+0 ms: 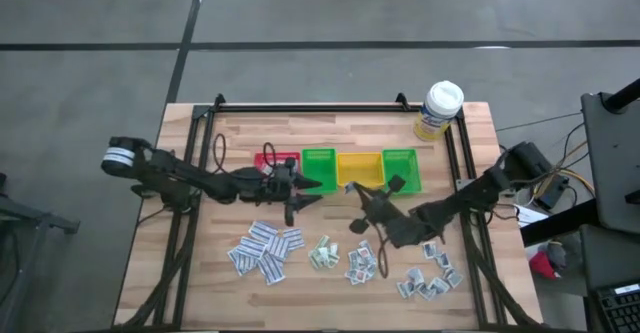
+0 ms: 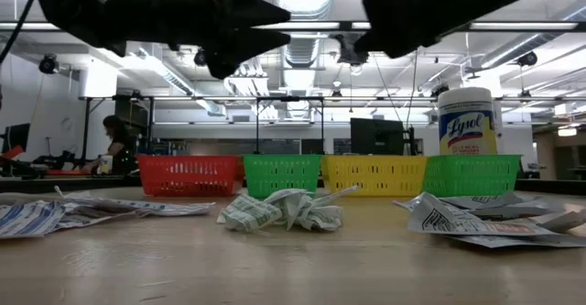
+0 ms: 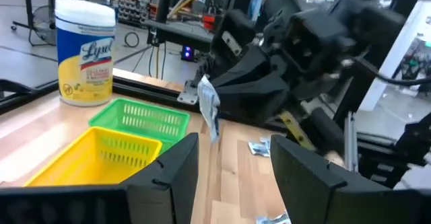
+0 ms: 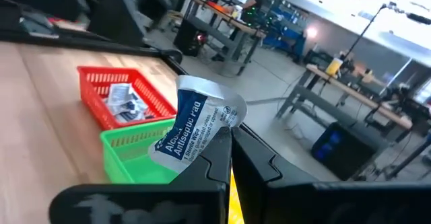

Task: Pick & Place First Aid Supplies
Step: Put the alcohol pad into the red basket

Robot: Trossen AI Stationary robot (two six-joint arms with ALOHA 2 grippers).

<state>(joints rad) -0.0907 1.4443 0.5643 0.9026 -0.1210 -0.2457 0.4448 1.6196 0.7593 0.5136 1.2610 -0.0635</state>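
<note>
baskets in a row: red (image 1: 279,160), green (image 1: 319,167), yellow (image 1: 359,167), green (image 1: 400,167). worktop (image 1: 330,273) pale wood grain. packets (image 1: 265,249) white with blue-grey print. bottle (image 1: 438,110) white cap, yellow label. both pincers black, left (image 1: 303,193), right (image 1: 357,195).

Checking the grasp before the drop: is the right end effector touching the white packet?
Touching. The right wrist view shows the right end effector shut on the white packet, its lower edge pinched between the dark fingers.
</note>
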